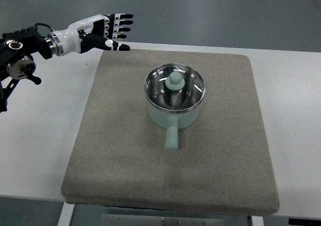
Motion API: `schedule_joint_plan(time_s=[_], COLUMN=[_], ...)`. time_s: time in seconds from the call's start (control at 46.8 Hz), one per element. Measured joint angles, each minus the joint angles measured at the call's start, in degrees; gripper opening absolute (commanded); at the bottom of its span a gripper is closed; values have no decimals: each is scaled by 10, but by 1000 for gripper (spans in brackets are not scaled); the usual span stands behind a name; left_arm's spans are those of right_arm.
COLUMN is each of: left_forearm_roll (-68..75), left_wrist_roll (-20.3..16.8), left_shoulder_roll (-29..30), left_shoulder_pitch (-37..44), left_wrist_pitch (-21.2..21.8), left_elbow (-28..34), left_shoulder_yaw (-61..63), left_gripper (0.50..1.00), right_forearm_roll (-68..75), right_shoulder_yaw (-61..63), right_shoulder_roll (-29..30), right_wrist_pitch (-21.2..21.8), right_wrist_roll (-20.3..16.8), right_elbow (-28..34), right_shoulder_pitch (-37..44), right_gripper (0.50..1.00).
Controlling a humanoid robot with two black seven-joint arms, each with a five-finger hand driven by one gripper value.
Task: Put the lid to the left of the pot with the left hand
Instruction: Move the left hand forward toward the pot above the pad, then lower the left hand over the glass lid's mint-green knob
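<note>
From the top view, your left hand (pixel 108 31) hovers over the mat's (pixel 100 151) far-left corner, fingers spread, holding nothing. The lid (pixel 174 87) sits on the pot (pixel 173 110) mid-mat, right of and nearer than the hand; the pot handle points toward you.

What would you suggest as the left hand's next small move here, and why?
Probably move the left hand right and toward the robot until it is over the lid's knob. The hand is open and empty at the mat's far left corner, and the lid sits on the pot.
</note>
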Motion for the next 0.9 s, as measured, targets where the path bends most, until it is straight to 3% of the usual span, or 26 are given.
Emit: schedule_joint_plan(time_s=[0.363, 0.662, 0.897], left_forearm_roll=[271, 297, 350], left_wrist_roll=[-4, -3, -3], left_shoulder_roll=[-2, -7, -62], left_shoulder_pitch=[-80, -260, -282], left_wrist_pitch=[-1, -38, -39], left_elbow=[-115, -116, -117], left_shoulder_yaw=[44, 207, 245], left_gripper=[992, 984, 981], right_forearm_roll=[0, 0, 0], right_shoulder_yaw=[0, 0, 0], right_shoulder_roll=[0, 0, 0], right_wrist_pitch=[0, 0, 0], right_wrist_roll=[0, 0, 0], right_elbow=[0, 0, 0], right_shoulder_pitch=[0, 0, 0], right_gripper=[924, 924, 924])
